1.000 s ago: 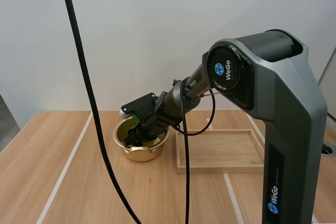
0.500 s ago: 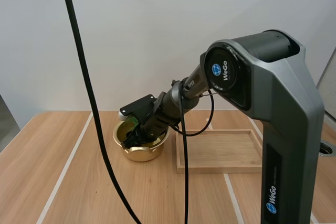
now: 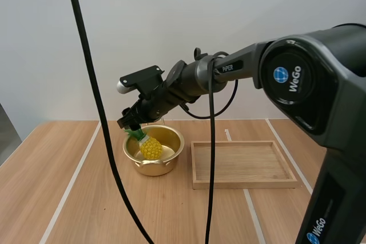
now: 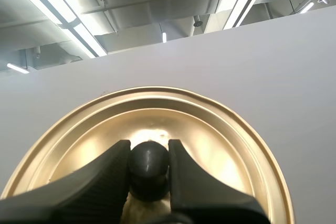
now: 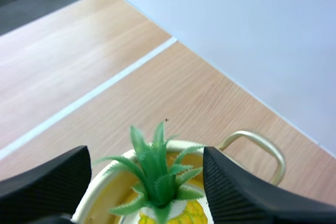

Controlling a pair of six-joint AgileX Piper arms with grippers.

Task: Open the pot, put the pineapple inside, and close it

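A yellow pineapple (image 3: 151, 148) with a green crown stands in the open gold pot (image 3: 171, 136) at the table's middle. My right gripper (image 3: 129, 123) hovers just above the crown, at the pot's left rim. In the right wrist view its fingers (image 5: 47, 182) stand wide apart on either side of the crown (image 5: 156, 174), not touching it, over the pot's rim and handle (image 5: 258, 148). In the left wrist view my left gripper (image 4: 149, 153) is shut on the black knob (image 4: 149, 165) of the gold lid (image 4: 226, 145), which it holds up in the air.
A shallow wooden tray (image 3: 246, 184) lies right of the pot, close to it. Bare wooden table (image 3: 68, 170) stretches to the left and in front of the pot. The right arm reaches across above the tray.
My right gripper has lifted up and to the left out of the pot. The pineapple, hidden under it before, now stands free in the pot.
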